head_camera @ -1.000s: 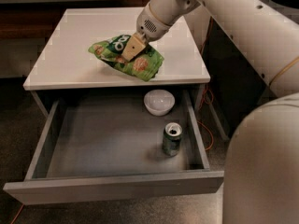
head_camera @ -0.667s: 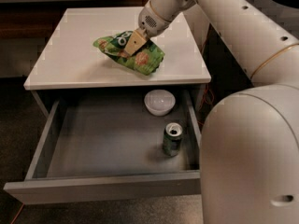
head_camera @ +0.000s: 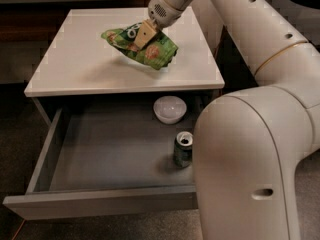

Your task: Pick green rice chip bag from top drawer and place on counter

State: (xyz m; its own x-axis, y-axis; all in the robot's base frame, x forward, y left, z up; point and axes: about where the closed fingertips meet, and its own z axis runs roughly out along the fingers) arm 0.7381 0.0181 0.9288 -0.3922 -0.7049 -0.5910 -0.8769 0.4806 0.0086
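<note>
Claw [head_camera: 144, 34] letting go of green rice chip bag [head_camera: 156, 54] above counter [head_camera: 75, 69]; top drawer [head_camera: 100, 151] pulled open

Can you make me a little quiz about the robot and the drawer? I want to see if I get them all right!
1. True or false: the claw is holding the green rice chip bag over the counter.
2. Pick one: what is inside the open top drawer?
A) a white bowl and a can
B) a spoon and a cup
C) two more bags
3. Fill the gap: the can stands upright, closer to the drawer's front than the ____.

Key: 1 false; 2 A; 3 bowl.
</note>
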